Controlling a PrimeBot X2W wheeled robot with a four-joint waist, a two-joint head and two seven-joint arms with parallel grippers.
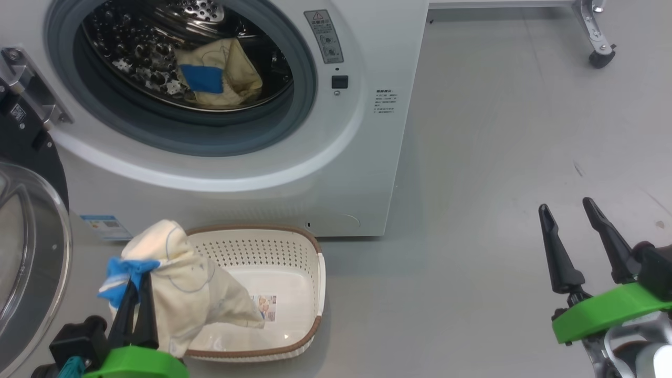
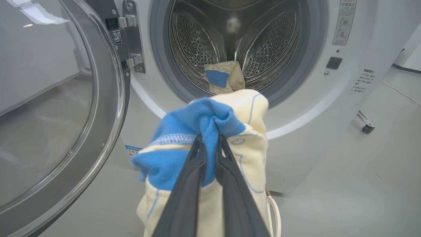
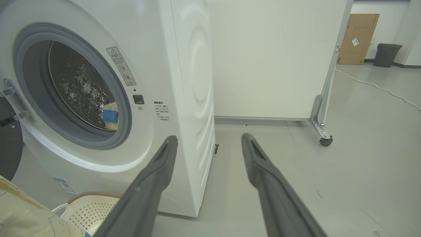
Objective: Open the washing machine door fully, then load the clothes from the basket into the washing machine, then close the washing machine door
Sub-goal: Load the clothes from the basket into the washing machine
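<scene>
The washing machine (image 1: 294, 173) stands with its door (image 1: 29, 252) swung open at the left. One cream-yellow garment with a blue patch (image 1: 218, 73) lies in the steel drum (image 2: 236, 42). My left gripper (image 1: 137, 281) is shut on the blue trim of a second cream-yellow garment (image 1: 184, 283), which hangs lifted over the left part of the basket (image 1: 310, 278) on the floor before the machine. In the left wrist view the held garment (image 2: 204, 131) bunches around my fingers (image 2: 194, 164), below the drum opening. My right gripper (image 1: 569, 210) hangs open over bare floor at the right.
A grey rubber gasket (image 1: 173, 139) rings the drum mouth. The basket's base shows a label sticker (image 1: 265, 307). A white panel on castors (image 3: 325, 140) stands right of the machine; a cardboard box (image 3: 357, 38) and a dark bin (image 3: 388, 54) sit beyond it.
</scene>
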